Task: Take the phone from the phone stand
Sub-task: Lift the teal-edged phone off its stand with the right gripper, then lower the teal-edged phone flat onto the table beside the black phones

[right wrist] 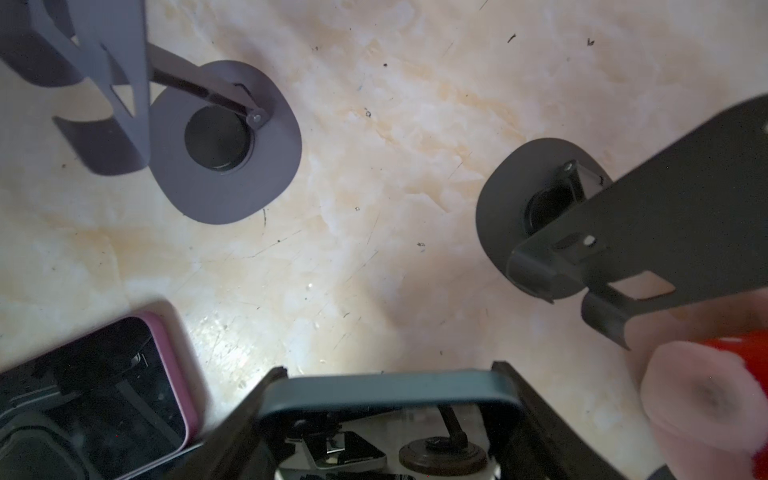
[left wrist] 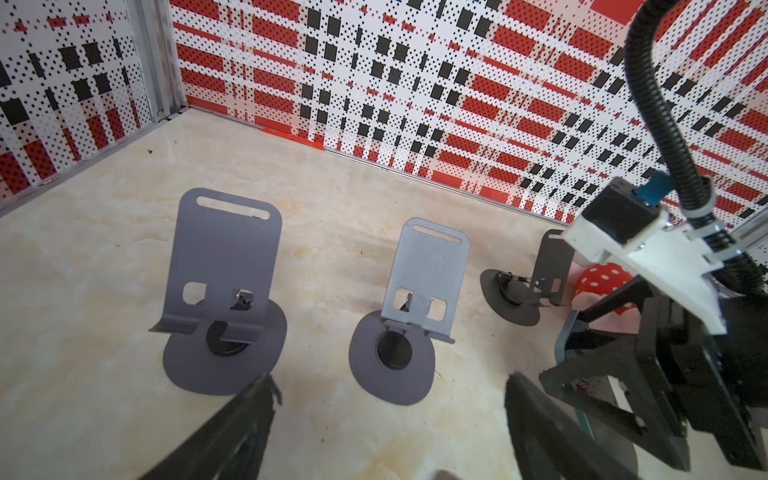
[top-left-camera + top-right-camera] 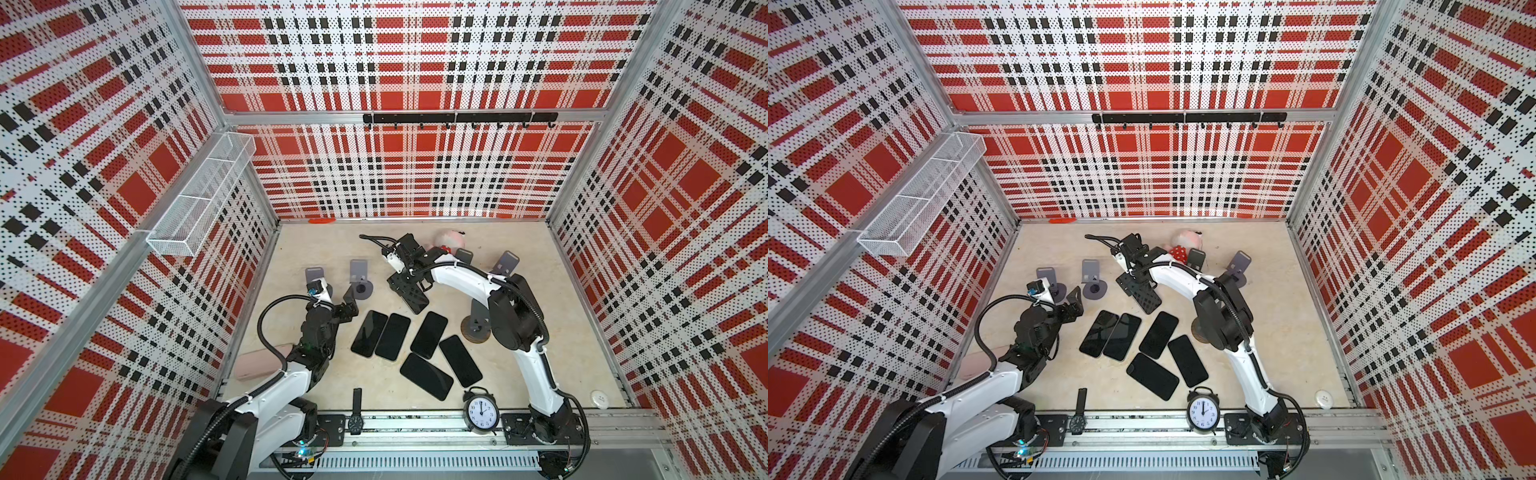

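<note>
Walls [image 3: 395, 174]: 3 perforated panels in red, white and black plaid | Surface [image 3: 582, 332]: pale cream, marbled, evenly lit | Left wall: long white wire-mesh basket [image 3: 199, 195] | Back wall: black hook rail [image 3: 457, 118] on silver crossbar [image 3: 291, 119]

phones [image 3: 429, 335] on table [image 3: 569, 353], before stands [image 3: 360, 270]

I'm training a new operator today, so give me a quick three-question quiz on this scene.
1. True or false: the left gripper is holding a phone.
2. How many phones lie flat in the cluster between the arms: A three, B five, C seven?
3. Fill in: the right gripper is shut on a ____.
Key: 1 false, its jaws stand open and empty; 2 B; 3 phone.
</note>
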